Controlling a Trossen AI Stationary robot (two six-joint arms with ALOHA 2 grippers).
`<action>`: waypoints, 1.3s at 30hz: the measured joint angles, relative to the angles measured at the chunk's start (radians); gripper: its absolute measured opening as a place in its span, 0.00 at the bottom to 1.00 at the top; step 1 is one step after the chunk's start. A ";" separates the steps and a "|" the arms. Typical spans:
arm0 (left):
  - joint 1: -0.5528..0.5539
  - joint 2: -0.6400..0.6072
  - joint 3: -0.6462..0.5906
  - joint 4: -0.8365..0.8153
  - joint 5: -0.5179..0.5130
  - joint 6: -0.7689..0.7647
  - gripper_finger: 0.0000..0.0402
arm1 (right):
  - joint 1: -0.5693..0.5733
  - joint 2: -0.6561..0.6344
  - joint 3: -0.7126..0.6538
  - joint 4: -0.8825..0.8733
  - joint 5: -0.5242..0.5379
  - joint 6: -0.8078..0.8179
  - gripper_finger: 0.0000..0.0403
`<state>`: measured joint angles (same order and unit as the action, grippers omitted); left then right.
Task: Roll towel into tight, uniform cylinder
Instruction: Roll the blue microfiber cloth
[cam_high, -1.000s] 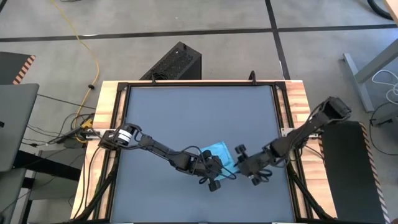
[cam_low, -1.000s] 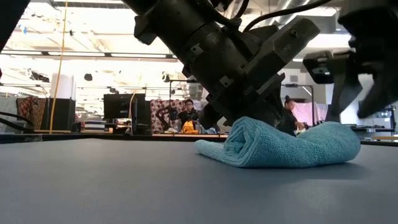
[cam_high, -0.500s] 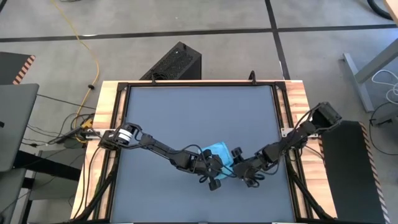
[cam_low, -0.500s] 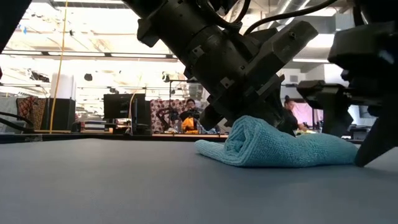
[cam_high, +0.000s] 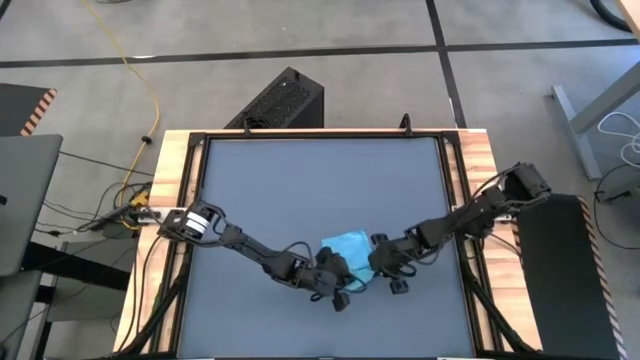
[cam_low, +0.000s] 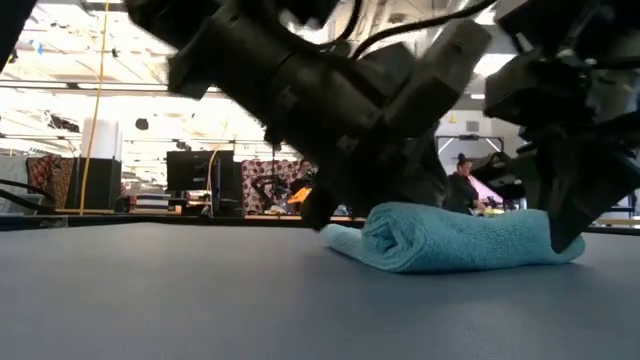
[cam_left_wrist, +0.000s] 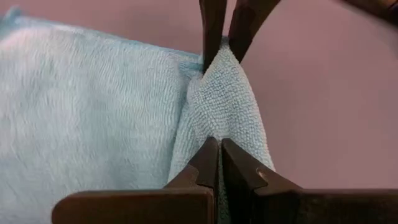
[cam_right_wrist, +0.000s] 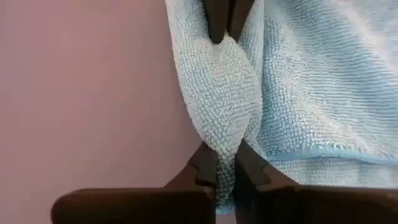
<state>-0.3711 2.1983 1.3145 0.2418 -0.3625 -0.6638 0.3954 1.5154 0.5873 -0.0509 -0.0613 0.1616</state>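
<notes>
A grey concrete floor (cam_high: 330, 40) with dark seams and a yellow cable (cam_high: 150, 90) surrounds the wood-edged dark grey table (cam_high: 320, 190).

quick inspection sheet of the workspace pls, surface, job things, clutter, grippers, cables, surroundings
surface: dark grey tabletop in a wooden frame, bare apart from the towel.
job's things: light-blue towel near the middle of the table, partly rolled; a rolled end shows in the low view, a flat part still lies beside the roll.
clutter: nothing seen.
grippers: left gripper shut on one end of the towel's roll; right gripper shut on the other end, facing it.
cables: yellow cable on the floor left of the table; cable bundles along both arms.
surroundings: black box on the floor behind the table; people far off in the room.
</notes>
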 joint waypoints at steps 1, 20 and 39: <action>-0.005 0.000 -0.022 0.031 -0.001 -0.023 0.00 | -0.016 0.000 0.000 0.000 -0.039 0.017 0.09; 0.024 -0.079 -0.150 0.253 -0.097 0.035 0.00 | -0.253 0.011 -0.003 -0.032 -0.374 0.230 0.10; 0.028 -0.141 -0.148 0.088 -0.027 0.039 0.00 | -0.335 0.153 0.033 -0.030 -0.502 0.353 0.11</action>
<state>-0.3433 2.0574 1.1663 0.3298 -0.3893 -0.6253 0.0608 1.6689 0.6208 -0.0812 -0.5630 0.5147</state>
